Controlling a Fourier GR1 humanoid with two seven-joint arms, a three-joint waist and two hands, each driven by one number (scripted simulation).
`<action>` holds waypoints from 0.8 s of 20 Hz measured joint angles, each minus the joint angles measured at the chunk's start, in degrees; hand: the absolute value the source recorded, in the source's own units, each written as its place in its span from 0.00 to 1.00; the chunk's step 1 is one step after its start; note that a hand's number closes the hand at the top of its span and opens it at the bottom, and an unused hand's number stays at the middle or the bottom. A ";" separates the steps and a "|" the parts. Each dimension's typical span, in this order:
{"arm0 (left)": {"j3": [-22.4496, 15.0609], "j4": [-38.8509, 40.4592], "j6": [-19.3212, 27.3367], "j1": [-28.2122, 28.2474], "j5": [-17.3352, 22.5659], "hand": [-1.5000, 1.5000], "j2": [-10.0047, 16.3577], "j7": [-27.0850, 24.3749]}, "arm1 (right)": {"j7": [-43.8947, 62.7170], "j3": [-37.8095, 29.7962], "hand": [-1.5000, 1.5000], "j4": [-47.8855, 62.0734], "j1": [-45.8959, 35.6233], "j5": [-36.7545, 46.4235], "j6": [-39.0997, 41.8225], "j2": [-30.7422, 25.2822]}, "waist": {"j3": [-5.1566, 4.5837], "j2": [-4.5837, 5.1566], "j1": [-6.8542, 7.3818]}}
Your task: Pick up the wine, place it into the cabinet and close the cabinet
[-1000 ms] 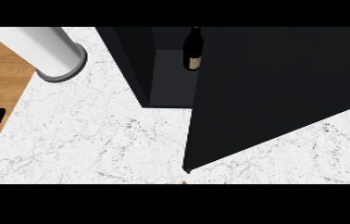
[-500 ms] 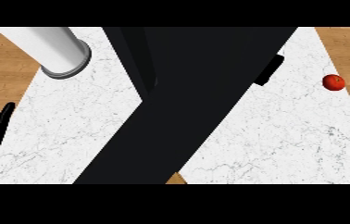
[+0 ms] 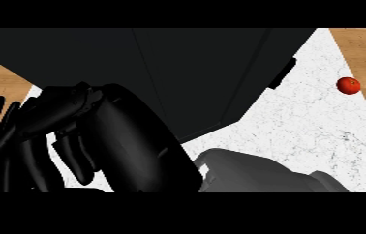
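The black cabinet (image 3: pixel 193 78) fills the upper middle of the head view, and its door still stands partly open, with a dark object beside the cabinet's right side. The wine does not show anywhere. My right hand (image 3: pixel 114 136) looms large at the lower left, close to the camera and in front of the cabinet's lower left part. Its fingers (image 3: pixel 71 158) hang fairly straight and hold nothing. Its grey forearm (image 3: pixel 265 175) comes in from the bottom edge. A sliver of my left hand (image 3: pixel 6 119) shows at the left edge, fingers up.
A small red round fruit (image 3: pixel 348 85) lies on the white marble counter (image 3: pixel 300 126) at the far right. Wooden floor shows beyond the counter's right and left edges.
The cabinet door has swung from wide open to partly open, hiding the wine bottle. My right hand and forearm have come into view at the lower left, and the door now covers the grey cylinder.
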 measured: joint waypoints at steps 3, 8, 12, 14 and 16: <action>-0.26 -0.03 0.77 -0.58 -0.73 0.00 -1.12 0.31 | -2.12 -2.36 1.00 7.39 -5.31 0.88 1.64 0.48 | 0.03 -0.06 -0.42; 0.32 0.13 0.31 -0.45 -2.03 0.00 -2.00 0.39 | -7.43 -7.50 1.00 20.03 -11.02 1.52 5.26 0.72 | 0.03 -0.06 -0.56; 0.42 0.34 0.07 -0.84 -3.07 0.00 -3.17 0.84 | -12.36 -11.48 1.00 27.76 -12.08 -0.12 9.25 0.71 | -0.01 -0.17 -0.81; 1.65 0.63 -0.33 -1.34 -2.68 0.00 -3.02 1.62 | -14.81 -12.78 1.00 30.30 -12.27 -0.55 11.30 0.97 | -0.05 -0.55 -0.85; 1.90 0.56 -0.48 -1.32 -3.05 0.00 -3.07 2.22 | -16.31 -13.73 1.00 32.18 -12.52 -1.22 13.11 0.96 | -0.08 -0.91 -0.80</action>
